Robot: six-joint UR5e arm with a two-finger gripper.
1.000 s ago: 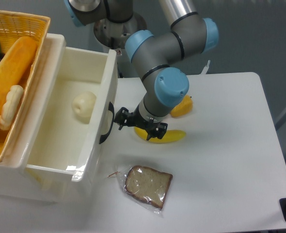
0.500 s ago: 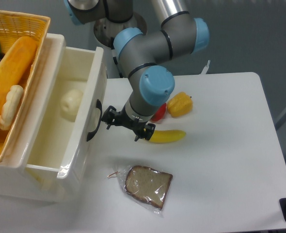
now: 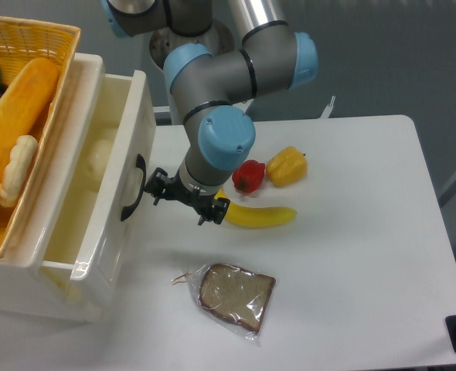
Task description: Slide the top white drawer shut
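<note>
Top white drawer (image 3: 108, 166) has been pushed further into the cabinet over the last second, its front with the black handle (image 3: 132, 188) now sitting noticeably further left. The pincer (image 3: 152, 188) is pressed at that handle; its jaws are apart. Closing is judged partly done, the tray still standing well out.
</note>
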